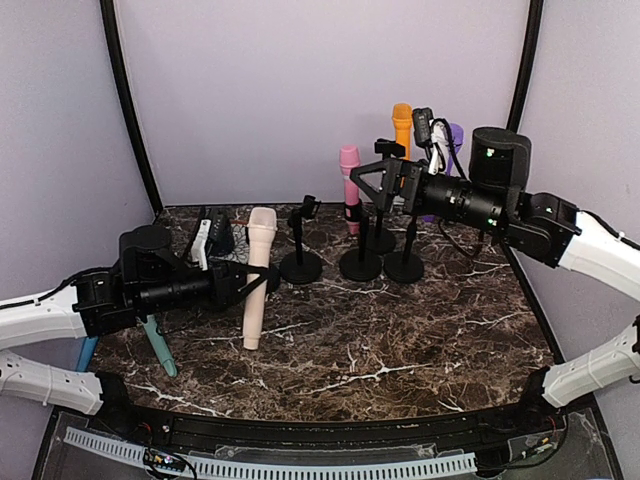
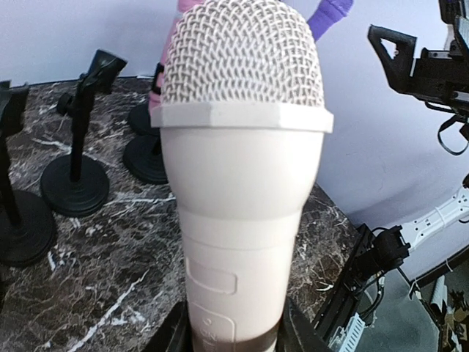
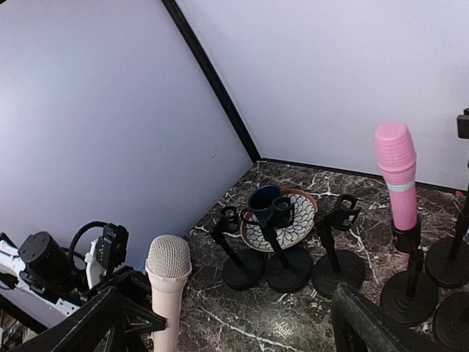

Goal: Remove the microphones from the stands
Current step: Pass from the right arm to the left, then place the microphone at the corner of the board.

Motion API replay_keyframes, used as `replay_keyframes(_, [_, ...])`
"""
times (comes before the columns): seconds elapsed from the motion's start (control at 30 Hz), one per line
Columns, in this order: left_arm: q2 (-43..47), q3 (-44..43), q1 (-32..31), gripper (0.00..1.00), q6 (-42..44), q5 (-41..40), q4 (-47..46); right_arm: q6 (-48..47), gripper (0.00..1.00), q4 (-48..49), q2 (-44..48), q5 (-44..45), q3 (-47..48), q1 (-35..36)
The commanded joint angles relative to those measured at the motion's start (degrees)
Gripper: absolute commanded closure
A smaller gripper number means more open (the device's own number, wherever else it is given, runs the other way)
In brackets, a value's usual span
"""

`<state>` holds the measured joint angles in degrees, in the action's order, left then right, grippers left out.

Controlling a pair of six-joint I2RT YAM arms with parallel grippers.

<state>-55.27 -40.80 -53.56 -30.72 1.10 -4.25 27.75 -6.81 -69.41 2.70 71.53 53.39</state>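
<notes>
While the left gripper (image 1: 254,283) is clenched around the cream microphone (image 1: 259,270), holding it upright over the tabletop's (image 1: 400,350) left side and clear of any stand, the removal itself looks done (my reading). Next it needs laying on bare marble. The right gripper (image 1: 372,172) hangs wide open, grasping nothing, beside the pink microphone (image 1: 350,185) near the back edge. An empty stand (image 1: 301,262) sits just right of the cream one.

Soft, even, bright light; faint shadows; mostly sharp focus.
</notes>
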Motion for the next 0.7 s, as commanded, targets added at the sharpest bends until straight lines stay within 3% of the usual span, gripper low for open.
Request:
replay_keyframes(0.0, [4.6,3.5,0.3,0.90,-7.2,-7.5,7.4,4.2,0.01,-3.7,2.4,5.2,-2.4,-2.7])
replay_keyframes(0.17, [8.9,7.9,3.2,0.90,-11.6,-7.4,12.1,6.7,0.01,-6.8,3.7,6.6,-3.6,-6.6])
replay_keyframes(0.33, [9.4,11.2,13.4,0.90,-11.0,2.2,13.5,7.4,0.01,-7.5,3.6,5.7,-4.1,-9.3])
replay_keyframes(0.67, [2.7,14.2,26.6,0.95,-8.3,8.8,10.7,9.0,0.01,-6.0,1.7,4.4,-5.9,-10.4])
